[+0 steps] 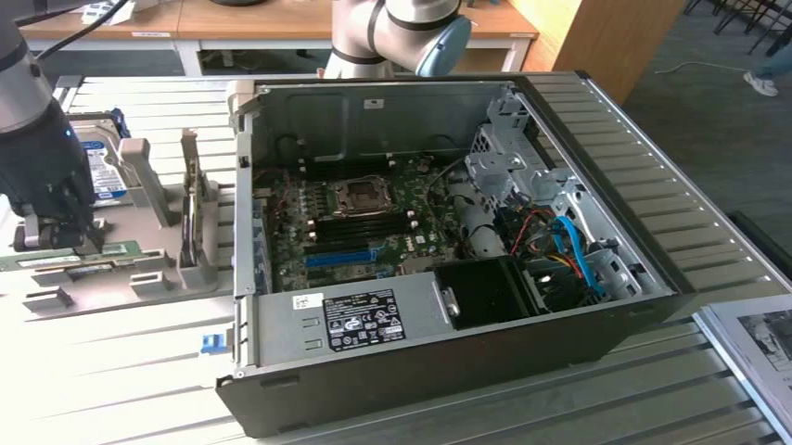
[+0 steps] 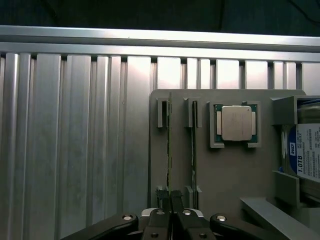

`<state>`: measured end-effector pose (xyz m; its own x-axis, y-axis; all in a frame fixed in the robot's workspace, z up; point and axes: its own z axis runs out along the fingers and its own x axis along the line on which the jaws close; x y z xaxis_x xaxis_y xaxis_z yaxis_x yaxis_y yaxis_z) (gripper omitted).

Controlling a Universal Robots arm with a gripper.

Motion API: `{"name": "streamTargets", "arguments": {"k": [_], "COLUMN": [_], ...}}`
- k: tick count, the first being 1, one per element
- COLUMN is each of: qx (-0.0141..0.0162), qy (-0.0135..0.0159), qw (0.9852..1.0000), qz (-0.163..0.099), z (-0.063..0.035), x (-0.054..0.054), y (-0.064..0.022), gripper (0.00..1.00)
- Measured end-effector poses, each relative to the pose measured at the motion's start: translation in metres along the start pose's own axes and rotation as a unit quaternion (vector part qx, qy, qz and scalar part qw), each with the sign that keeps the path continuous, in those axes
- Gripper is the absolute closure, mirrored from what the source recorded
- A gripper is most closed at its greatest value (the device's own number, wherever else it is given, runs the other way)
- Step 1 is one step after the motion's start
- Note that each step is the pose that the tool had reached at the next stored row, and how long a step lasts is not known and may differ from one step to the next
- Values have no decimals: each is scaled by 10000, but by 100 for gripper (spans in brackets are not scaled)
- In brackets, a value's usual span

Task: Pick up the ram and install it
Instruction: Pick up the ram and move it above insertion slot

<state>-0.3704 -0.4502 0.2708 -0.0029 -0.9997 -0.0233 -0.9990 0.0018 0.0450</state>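
Slatted counter (image 1: 124, 371), nine o'clock of the computer case (image 1: 433, 371): the gripper (image 2: 171, 199) clamps the ram (image 2: 169, 150) lifted out of its holder (image 2: 230, 170), where a square, centred pinch looks safest.

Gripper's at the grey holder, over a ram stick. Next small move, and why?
Probably a straight lift, without tilt. The gripper looks closed on the ram, which is held on edge above the grey holder's end slots, with a second stick close beside it.
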Motion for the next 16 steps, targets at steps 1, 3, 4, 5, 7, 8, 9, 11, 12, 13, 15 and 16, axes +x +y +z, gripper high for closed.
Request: {"name": "streamTargets", "arguments": {"k": [1,3,4,5,7,8,9,11,12,13,15,16], "qx": [0,0,-1,-1,0,0,0,0,0,0,0,0], "qy": [0,0,0,0,0,0,0,0,0,0,0,0], "qw": [10000,10000,10000,10000,10000,10000,10000,10000,10000,10000,10000,10000], "qz": [0,0,0,0,0,0,0,0,0,0,0,0], "z": [-21,-62,-83,-104,-147,-168,-191,-235,-255,-274,-314,-333], "x": [0,-2,-2,-3,-4,-4,-5,-6,-6,-6,-7,-8], "y": [1,2,3,4,6,6,7,9,10,10,12,13], "gripper": [88,88,88,88,88,88,88,88,88,88,88,88]}}
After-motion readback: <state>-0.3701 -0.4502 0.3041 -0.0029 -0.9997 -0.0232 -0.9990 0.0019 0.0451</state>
